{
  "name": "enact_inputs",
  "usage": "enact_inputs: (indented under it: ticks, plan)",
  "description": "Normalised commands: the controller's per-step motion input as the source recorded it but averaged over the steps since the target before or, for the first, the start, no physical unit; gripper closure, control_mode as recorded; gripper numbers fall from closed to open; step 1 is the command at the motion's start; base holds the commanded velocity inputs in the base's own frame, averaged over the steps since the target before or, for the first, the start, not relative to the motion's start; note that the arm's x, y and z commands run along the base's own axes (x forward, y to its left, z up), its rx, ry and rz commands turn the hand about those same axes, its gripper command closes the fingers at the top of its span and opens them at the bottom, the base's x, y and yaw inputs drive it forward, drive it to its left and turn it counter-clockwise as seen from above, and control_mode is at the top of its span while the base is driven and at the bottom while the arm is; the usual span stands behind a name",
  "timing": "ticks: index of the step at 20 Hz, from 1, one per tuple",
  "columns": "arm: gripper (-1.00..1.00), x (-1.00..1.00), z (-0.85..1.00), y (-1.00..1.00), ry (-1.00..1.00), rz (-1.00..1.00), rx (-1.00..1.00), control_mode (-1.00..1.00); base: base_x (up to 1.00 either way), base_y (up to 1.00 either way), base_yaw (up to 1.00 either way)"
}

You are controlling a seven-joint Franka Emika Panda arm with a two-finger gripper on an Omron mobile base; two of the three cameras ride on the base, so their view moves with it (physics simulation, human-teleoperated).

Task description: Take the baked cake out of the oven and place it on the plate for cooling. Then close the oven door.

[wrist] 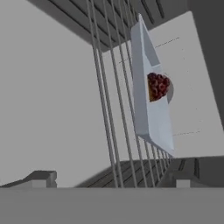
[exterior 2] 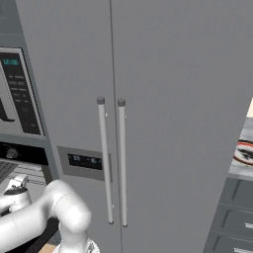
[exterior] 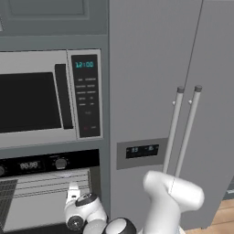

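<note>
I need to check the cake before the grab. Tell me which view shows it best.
The hand view: the baked cake sits in the pale tray on the oven's wire rack. The left base view gives the oven interior, but I cannot make out the cake there.

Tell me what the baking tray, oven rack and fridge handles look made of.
Baking tray: likely matte pale grey-blue metal, thin flat walls. Oven rack: thin parallel grey rods, probably steel wire. Fridge handles: smooth silvery bars, seemingly brushed metal, though rendering leaves it open.

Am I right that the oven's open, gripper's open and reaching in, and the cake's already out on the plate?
Not quite. The baked cake is not on the plate: the hand view shows it in the baking tray on the wire rack inside the oven. The rest holds: oven open, gripper open and reaching in.
</note>
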Motion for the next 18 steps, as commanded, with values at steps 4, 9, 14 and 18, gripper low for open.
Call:
enact_inputs:
  ticks: [4,9,14,18]
  plan:
    - [-1.0,0.04,-0.16,0.2,-0.07,0.0,-0.07,-1.0,0.0,0.0,0.0]
    - [-1.0,0.14,-0.11,0.12,-0.08,0.0,-0.07,-1.0,0.0,0.0,0.0]
    - [-1.0,0.22,-0.08,0.05,-0.05,0.0,-0.03,-1.0,0.0,0.0,0.0]
    - [-1.0,0.26,0.0,0.02,-0.01,0.0,0.0,-1.0,0.0,0.0,0.0]
